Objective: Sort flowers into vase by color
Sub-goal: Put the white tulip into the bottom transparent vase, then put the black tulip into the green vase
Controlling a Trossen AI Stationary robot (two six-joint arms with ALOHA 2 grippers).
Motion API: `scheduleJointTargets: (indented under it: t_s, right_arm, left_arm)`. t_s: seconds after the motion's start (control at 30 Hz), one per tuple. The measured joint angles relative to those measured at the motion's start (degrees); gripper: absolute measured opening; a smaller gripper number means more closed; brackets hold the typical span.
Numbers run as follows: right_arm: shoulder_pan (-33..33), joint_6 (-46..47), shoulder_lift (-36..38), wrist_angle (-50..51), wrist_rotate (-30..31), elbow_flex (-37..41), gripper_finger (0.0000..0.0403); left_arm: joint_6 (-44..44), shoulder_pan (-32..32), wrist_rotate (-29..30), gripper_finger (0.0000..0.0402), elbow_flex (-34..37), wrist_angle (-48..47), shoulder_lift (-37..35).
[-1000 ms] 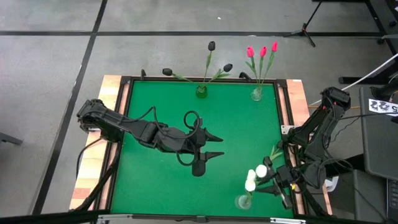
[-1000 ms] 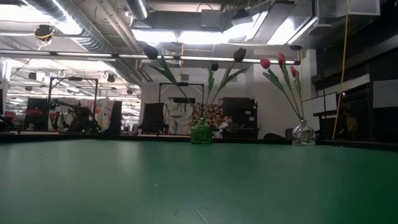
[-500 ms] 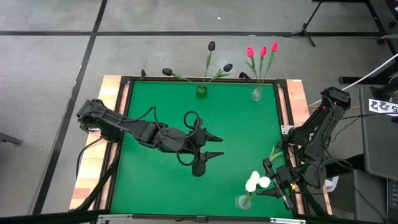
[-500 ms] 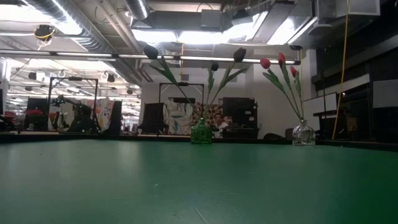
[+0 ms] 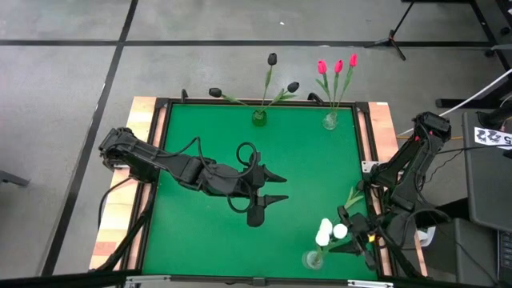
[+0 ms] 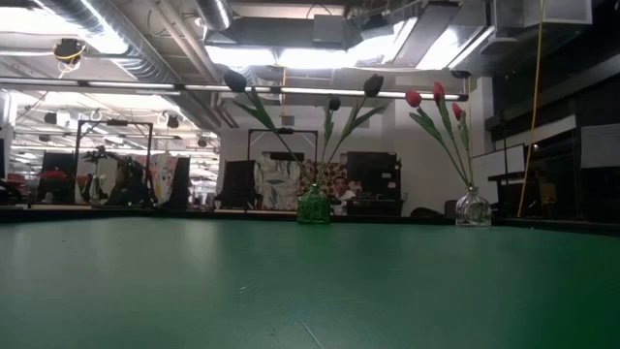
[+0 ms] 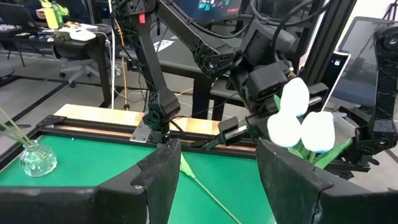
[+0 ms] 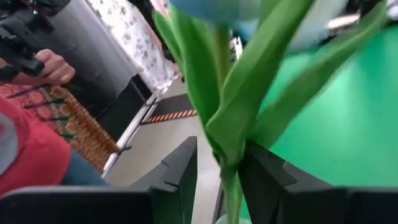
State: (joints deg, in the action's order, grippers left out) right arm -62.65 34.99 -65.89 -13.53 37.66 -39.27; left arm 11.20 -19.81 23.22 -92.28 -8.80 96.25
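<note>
Three white flowers (image 5: 330,234) stand with their stems in a clear vase (image 5: 310,260) at the near right corner of the green mat; their heads (image 7: 297,118) also show in the left wrist view. My right gripper (image 5: 350,241) is right beside them, open, with a green stem and leaves (image 8: 231,134) between its fingers. My left gripper (image 5: 276,188) hangs open over the middle of the mat, holding nothing. Black flowers (image 5: 272,80) stand in a green vase (image 5: 258,117) at the far edge. Red flowers (image 5: 337,67) stand in a clear vase (image 5: 330,122) beside it. My right gripper has a finger on either side of a white flower's stem (image 8: 229,180), coming at it about level from the table's right. The stem runs close along one finger (image 8: 264,180). I cannot tell whether it touches that finger.
The mat sits in a raised black frame (image 5: 366,160) with wooden boards outside it. In the right wrist view a person's hand (image 8: 53,65) and a red sleeve (image 8: 28,146) show beyond the table. Much of the mat's left half (image 5: 200,232) lies bare.
The three white flower heads have shifted a little over the near vase. My right gripper has rolled a little while staying in the same place. My left arm has kept still.
</note>
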Motion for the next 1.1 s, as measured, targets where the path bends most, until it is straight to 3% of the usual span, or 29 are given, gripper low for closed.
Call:
scheduleJointTargets:
  t_s: [0.23, 0.67, 1.1]
  right_arm:
    - [0.00, 4.81, 0.03, 2.84, -5.12, 0.00, 0.0111]
    - [0.00, 16.89, 2.71, 17.15, -11.89, 0.00, 0.0111]
    - [0.74, 22.50, 3.82, 45.65, -21.15, 0.02, 0.0111]
  left_arm:
    - [0.42, 0.00, 0.00, 0.0207, 0.01, 0.33, 0.00]
    - [0.96, 0.00, -0.02, 0.0207, 0.01, 0.35, 0.00]
    - [0.94, -0.02, -0.02, 0.0207, 0.03, -1.61, 0.00]
